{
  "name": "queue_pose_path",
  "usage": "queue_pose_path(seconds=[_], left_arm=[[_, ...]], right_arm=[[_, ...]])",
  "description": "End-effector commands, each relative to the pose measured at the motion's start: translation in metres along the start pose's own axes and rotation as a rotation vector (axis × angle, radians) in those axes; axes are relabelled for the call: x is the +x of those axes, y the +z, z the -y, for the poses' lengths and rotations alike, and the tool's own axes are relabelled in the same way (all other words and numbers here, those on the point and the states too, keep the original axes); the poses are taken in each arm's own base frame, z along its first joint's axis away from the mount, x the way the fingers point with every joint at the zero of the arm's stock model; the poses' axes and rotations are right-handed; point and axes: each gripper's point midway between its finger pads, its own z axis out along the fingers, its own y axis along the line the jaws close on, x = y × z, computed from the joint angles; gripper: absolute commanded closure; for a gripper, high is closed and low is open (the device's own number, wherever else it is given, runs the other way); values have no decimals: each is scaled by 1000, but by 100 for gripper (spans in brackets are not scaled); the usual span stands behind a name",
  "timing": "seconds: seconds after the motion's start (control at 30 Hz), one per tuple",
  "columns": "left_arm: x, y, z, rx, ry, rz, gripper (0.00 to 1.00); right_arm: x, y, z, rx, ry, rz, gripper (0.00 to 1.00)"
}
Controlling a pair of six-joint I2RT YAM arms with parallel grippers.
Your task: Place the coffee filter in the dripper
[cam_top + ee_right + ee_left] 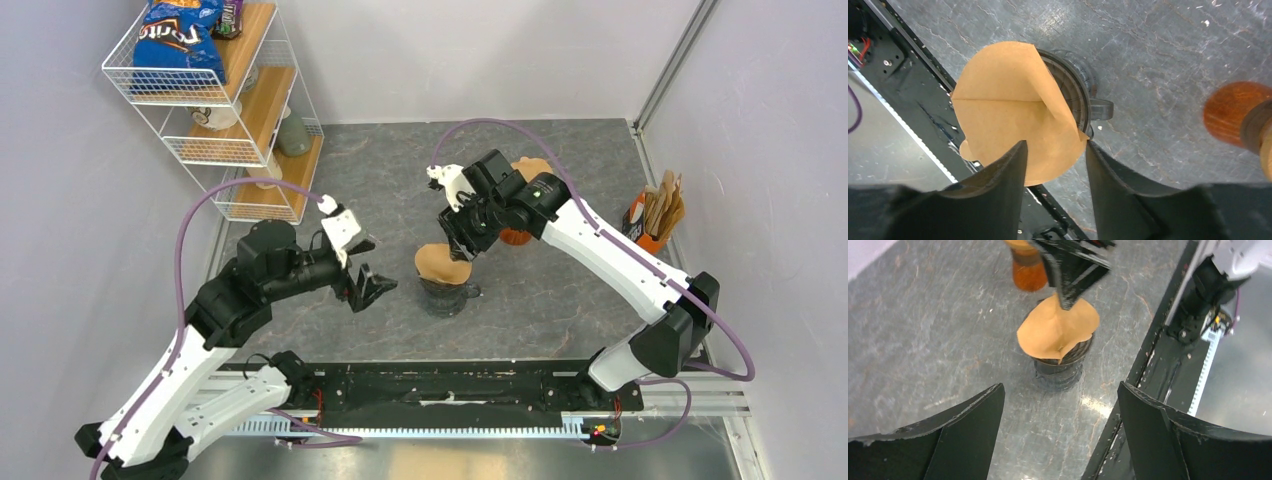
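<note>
The brown paper coffee filter (443,262) lies tilted on the rim of the dark glass dripper (447,297) at the table's middle, its fold pointing into the cone. It shows in the left wrist view (1058,330) and right wrist view (1008,115), covering the dripper (1075,85) on the left. My right gripper (1055,145) is open, its fingers standing apart at the filter's far edge (462,243), not clamped on it. My left gripper (1060,390) is open and empty, left of the dripper (372,290).
An orange-brown jar (515,237) stands right behind the right gripper, seen also in the right wrist view (1233,112). An orange box of brown paper coffee filters is at the right wall. A wire shelf (230,110) stands back left. The black base rail (450,385) runs along the front.
</note>
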Motion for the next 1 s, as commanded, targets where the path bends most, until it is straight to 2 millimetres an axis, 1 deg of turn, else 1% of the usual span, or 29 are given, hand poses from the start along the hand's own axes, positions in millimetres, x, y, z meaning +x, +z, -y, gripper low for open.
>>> queue_pose_path(seconds=[0.0, 0.03, 0.1, 0.17, 0.23, 0.4, 0.53, 0.6, 0.67, 0.83, 0.97], left_arm=[[-9, 10, -26, -123, -292, 29, 9], [-10, 11, -31, -138, -333, 31, 9], [-12, 14, -39, -143, -432, 38, 9], [-11, 19, -44, -130, -528, 39, 10], [-4, 26, -44, -107, -550, 26, 14], [18, 45, -56, -139, -609, -49, 14], [29, 59, -59, -121, -617, -96, 9], [34, 66, -57, -93, -625, -134, 7], [40, 72, -58, -100, -619, -162, 7], [55, 88, -59, -130, -582, -222, 6], [74, 96, -60, -151, -594, -278, 5]], right_arm=[[-16, -9, 2, 27, -23, 68, 35], [-15, -9, 2, 23, -20, 68, 28], [-11, -8, -3, -5, -18, 69, 19], [-8, -6, -7, -38, -16, 69, 17], [-6, -6, -2, -28, -1, 64, 16], [-3, -4, 18, 3, 51, 58, 15], [-5, 7, 14, -36, 29, 79, 14], [1, 15, 20, -15, 17, 56, 13], [7, 22, 26, 4, 9, 33, 12], [12, 30, 27, -2, 20, 29, 10], [20, 42, 32, 17, 48, -5, 10]])
